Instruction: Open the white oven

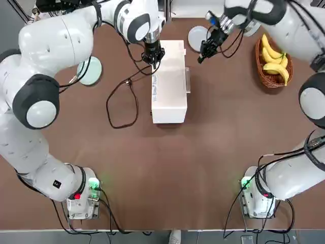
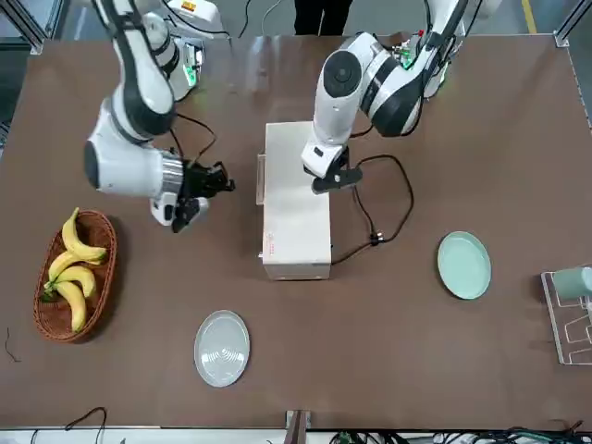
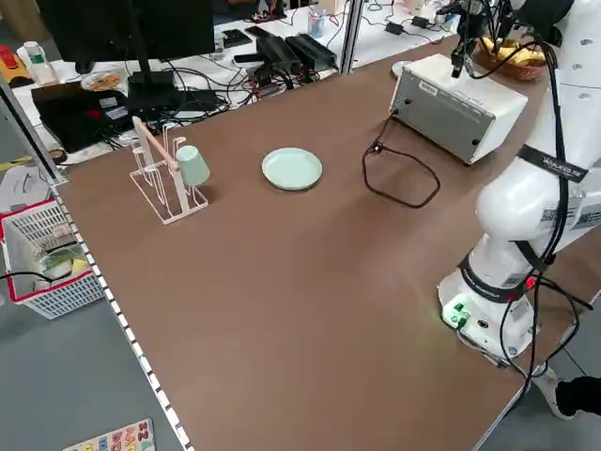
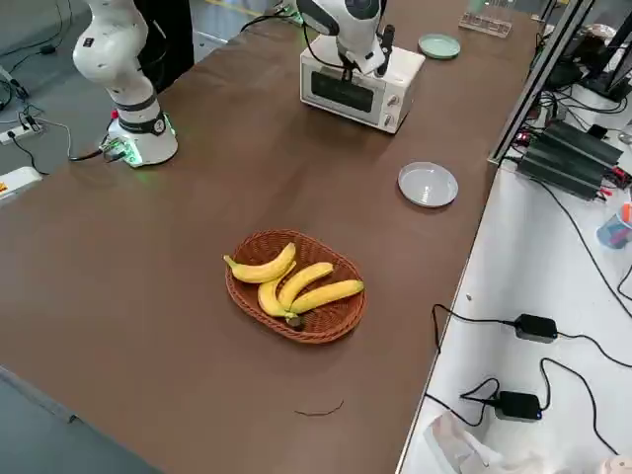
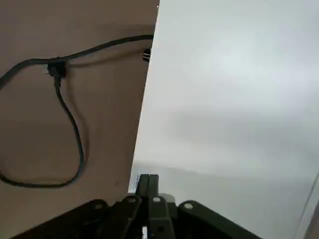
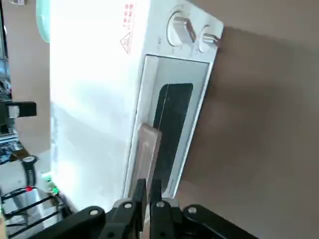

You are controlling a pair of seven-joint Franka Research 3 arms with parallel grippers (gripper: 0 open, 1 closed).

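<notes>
The white oven [image 1: 170, 84] stands mid-table, its glass door [image 4: 344, 91] closed and facing the robot's right. My left gripper [image 1: 154, 63] is shut and empty, its tips down on the far left part of the oven's top [image 5: 229, 89]. Off to the door side hangs my right gripper [image 1: 200, 58], shut and empty, with a gap between it and the oven. In the right wrist view its fingertips [image 6: 148, 191] point along the door toward the pale door handle [image 6: 147, 149]. The front view shows the oven [image 2: 296, 208] between my two grippers [image 2: 330, 181] [image 2: 182, 215].
The black power cord [image 1: 122, 104] loops on the table left of the oven. A green plate [image 1: 90, 71] lies further left, a grey plate [image 1: 197, 36] behind the oven, and a basket of bananas [image 1: 274, 63] at the far right. A cup rack [image 3: 167, 178] stands far off at the left.
</notes>
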